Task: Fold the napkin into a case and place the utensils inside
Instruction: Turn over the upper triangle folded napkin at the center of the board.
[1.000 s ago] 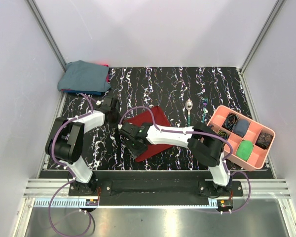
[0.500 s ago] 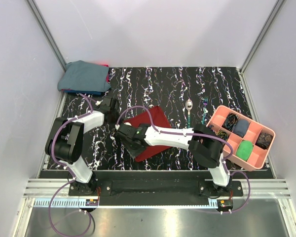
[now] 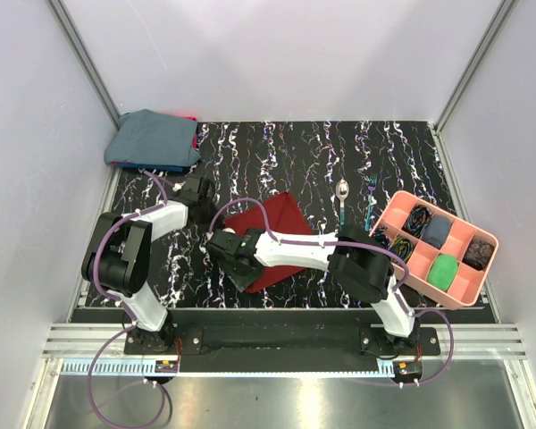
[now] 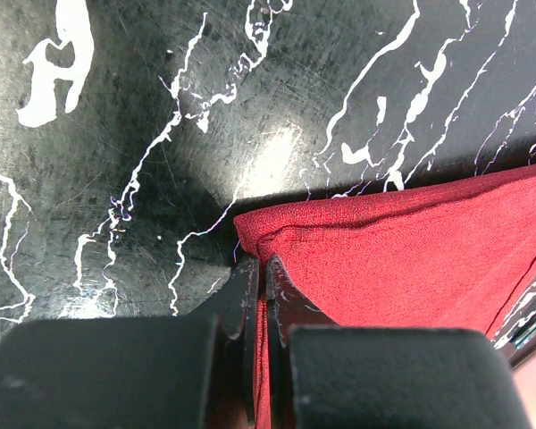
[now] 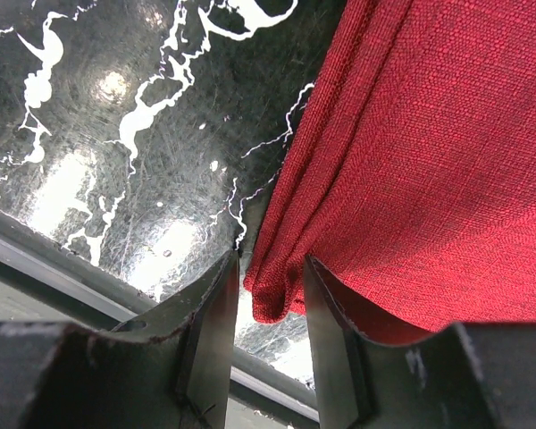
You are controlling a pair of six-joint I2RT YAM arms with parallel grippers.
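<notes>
Well, I'm looking at a black, white-veined counter (image 3: pixel 286 143) boxed in by pale walls, with a blue-grey cloth (image 3: pixel 152 138) in the far left corner and a pink tray (image 3: pixel 472 288) on the right. The napkin (image 3: pixel 281 214) lies folded mid-counter, with the utensils (image 3: pixel 341 198) between it and the tray. My left tool (image 4: pixel 263 268) is clamped on the napkin's left corner. The right tool (image 5: pixel 270 268) stands released astride its near corner. Over the last second that right tool slid leftward, while the napkin stayed put.
</notes>
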